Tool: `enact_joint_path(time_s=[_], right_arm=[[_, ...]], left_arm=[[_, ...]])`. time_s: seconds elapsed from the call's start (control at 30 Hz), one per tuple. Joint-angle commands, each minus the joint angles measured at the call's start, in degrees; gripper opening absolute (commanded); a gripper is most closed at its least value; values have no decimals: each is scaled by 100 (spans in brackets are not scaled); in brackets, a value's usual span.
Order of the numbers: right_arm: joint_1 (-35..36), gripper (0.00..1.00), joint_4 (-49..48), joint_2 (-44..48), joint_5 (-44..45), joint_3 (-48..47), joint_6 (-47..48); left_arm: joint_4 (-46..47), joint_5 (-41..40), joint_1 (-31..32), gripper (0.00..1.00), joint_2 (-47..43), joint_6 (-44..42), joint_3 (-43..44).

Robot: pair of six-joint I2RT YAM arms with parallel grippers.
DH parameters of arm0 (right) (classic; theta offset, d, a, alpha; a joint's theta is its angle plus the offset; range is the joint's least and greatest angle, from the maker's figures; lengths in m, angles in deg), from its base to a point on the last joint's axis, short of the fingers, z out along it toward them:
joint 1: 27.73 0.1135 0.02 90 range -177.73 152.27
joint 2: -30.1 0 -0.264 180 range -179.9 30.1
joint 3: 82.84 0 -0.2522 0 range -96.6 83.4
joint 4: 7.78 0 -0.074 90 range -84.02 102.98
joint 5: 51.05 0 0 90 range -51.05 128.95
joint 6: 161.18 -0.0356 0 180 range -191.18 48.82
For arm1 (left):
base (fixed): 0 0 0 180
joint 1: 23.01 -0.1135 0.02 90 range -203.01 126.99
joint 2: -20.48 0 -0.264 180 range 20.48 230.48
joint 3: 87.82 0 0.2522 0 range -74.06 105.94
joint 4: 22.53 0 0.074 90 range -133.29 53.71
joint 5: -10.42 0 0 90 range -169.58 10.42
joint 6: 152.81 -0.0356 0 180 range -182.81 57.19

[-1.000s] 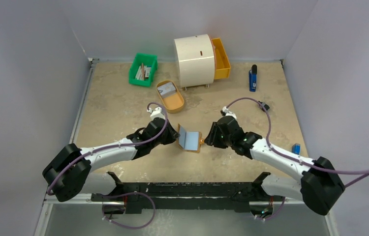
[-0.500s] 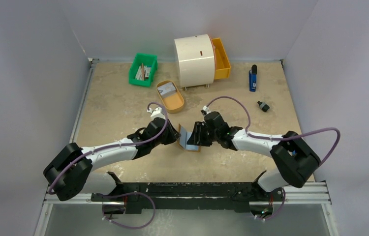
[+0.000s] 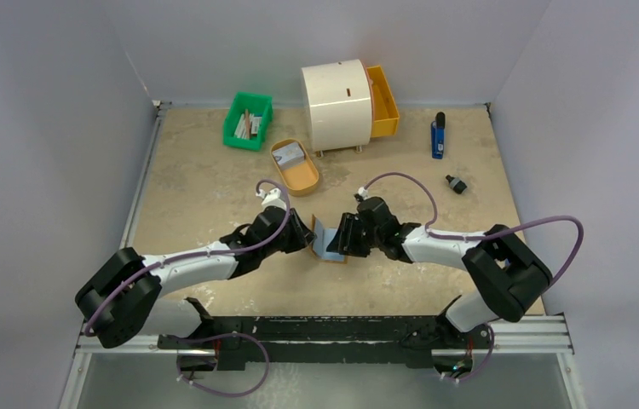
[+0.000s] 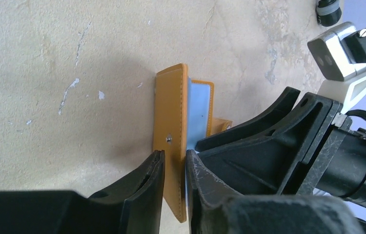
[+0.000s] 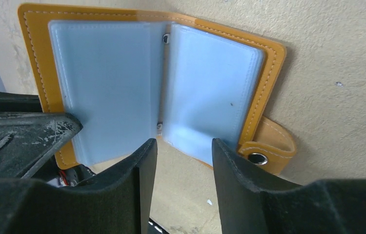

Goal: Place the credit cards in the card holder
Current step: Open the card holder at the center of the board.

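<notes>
The card holder (image 3: 329, 244) stands half open on the table between both arms, orange-tan outside and pale blue inside (image 5: 108, 83). My left gripper (image 3: 305, 236) straddles its left flap (image 4: 171, 112); the jaws stand narrowly open with the flap between the fingers (image 4: 175, 161). My right gripper (image 3: 344, 239) faces the open inside from the right. It is open, with the lower edge of the blue inside showing between its fingertips (image 5: 184, 161). The snap tab (image 5: 269, 146) sticks out at the holder's right edge. Pale credit cards (image 3: 290, 155) lie in the oval orange tray (image 3: 302, 177), behind the holder.
A green bin (image 3: 248, 119) with sticks and papers sits at the back left. A white round cabinet (image 3: 336, 102) with its orange drawer (image 3: 382, 100) pulled out stands at the back. A blue object (image 3: 438, 136) and a small black one (image 3: 456, 183) lie at the right.
My right arm has swung in from the right, bringing its gripper up against the holder's open side. The left jaws have loosened from a tight grip on the flap.
</notes>
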Motion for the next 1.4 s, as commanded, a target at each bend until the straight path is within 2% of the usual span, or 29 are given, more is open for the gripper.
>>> enact_joint_path(time_s=[0.0, 0.23, 0.37, 0.5, 0.67, 1.03, 1.37], right_arm=[[-98, 49, -141, 119, 154, 111, -118], [-124, 49, -176, -3, 166, 186, -117], [-133, 49, -201, -60, 162, 255, -108], [-143, 49, -214, -75, 167, 280, -100], [-143, 49, -227, -56, 145, 302, -88], [-182, 49, 63, 438, 487, 367, -359], [-312, 49, -166, 598, 416, 615, -629]], left_arm=[[366, 91, -1, 25, -148, 8, -76], [407, 110, -1, 26, -150, 34, -101], [439, 69, -2, 37, -310, 45, -161], [456, 70, -4, 39, -298, 70, -179], [434, 60, -1, 30, -173, 68, -158], [106, -242, -5, 0, 12, 2, -119], [-39, -433, -5, 0, 132, -35, -172]])
